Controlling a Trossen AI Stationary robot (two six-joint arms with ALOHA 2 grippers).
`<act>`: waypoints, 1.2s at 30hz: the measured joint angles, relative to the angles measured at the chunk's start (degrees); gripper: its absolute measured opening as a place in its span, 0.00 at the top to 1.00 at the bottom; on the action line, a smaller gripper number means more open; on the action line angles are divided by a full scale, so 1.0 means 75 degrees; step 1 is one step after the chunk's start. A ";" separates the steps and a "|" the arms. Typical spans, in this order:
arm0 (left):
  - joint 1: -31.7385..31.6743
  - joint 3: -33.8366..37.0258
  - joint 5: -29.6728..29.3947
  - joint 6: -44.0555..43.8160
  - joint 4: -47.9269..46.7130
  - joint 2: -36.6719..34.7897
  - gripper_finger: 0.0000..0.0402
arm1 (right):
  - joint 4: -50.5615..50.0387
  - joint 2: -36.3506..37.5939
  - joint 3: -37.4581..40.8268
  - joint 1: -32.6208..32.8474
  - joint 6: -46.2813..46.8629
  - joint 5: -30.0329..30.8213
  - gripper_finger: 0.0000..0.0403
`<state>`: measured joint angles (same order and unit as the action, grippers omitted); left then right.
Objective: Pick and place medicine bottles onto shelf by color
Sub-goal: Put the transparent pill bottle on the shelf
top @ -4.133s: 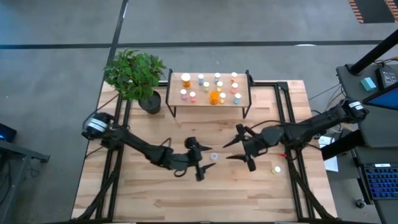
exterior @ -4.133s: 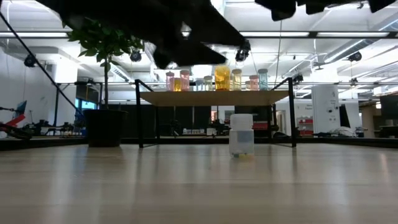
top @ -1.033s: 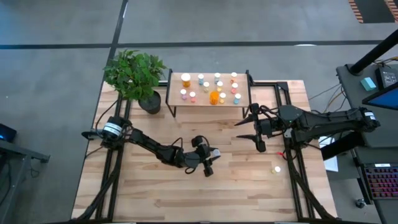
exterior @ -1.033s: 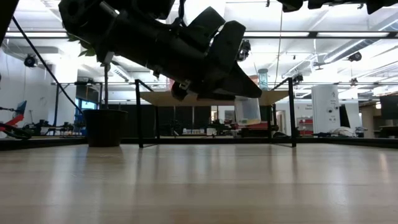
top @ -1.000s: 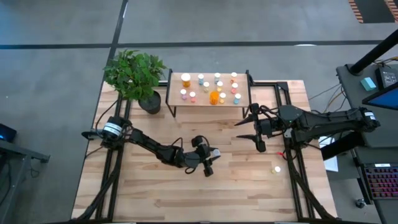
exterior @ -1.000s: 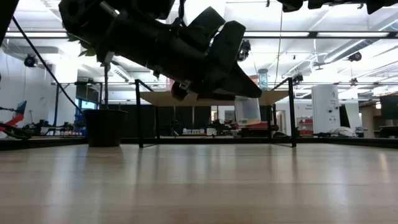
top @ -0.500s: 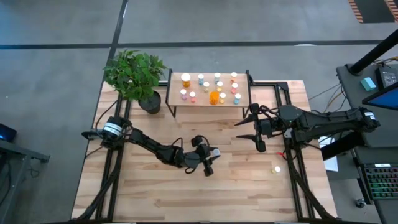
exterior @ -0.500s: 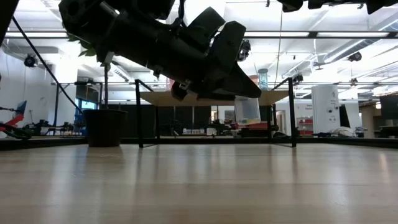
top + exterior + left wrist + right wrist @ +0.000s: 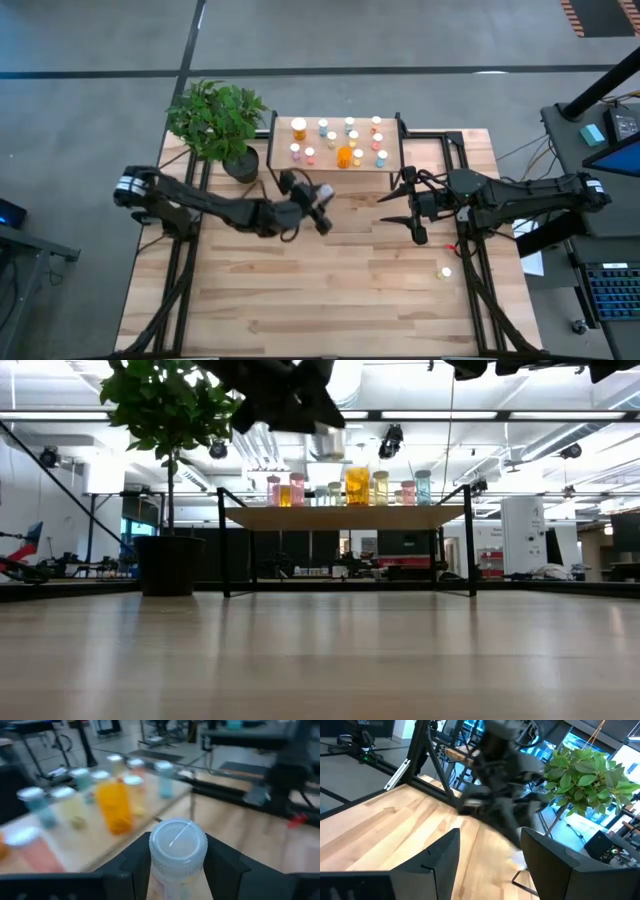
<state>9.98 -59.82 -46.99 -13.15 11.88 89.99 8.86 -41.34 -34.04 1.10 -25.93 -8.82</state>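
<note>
**Sorting nearly complete: one bottle in transit, one left on the table**

The left gripper (image 9: 318, 207) is closed around a pale-capped bottle (image 9: 178, 851), held just short of the shelf (image 9: 392, 133) at its 6 o'clock edge. The wrist view shows the fingers (image 9: 131, 865) pressed against both sides of the bottle, cap upward. Its body colour cannot be determined.

The shelf top already carries roughly a dozen small bottles plus the larger orange bottle (image 9: 344, 156) near its centre. In the low view they stand upright in a row; whether the colour grouping is correct cannot be confirmed.

Outstanding: the bottle in hand is not yet set down, and one small bottle (image 9: 446, 271) stands on the table at about 4 o'clock from the table's centre.

The right gripper (image 9: 412, 208) waits at 3 o'clock of the left gripper, fingers spread and empty. A potted plant (image 9: 217, 120) stands at the shelf's 9 o'clock.

No brand, label or writing is legible on any bottle.
</note>
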 joint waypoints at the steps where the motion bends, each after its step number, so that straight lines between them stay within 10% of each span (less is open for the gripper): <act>1: -0.0123 0.0022 -0.0003 0.0003 -0.0063 -0.0125 0.67 | -0.0008 0.0000 0.0000 0.0000 0.0000 0.0000 0.50; 36: -0.1438 0.0115 0.0025 0.0006 -0.0058 -0.0017 0.67 | -0.0014 -0.0003 0.0000 -0.0003 0.0041 0.0405 0.50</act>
<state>-0.80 -58.96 -46.81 -13.10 11.44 89.86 8.75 -41.36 -34.04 1.08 -25.63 -5.78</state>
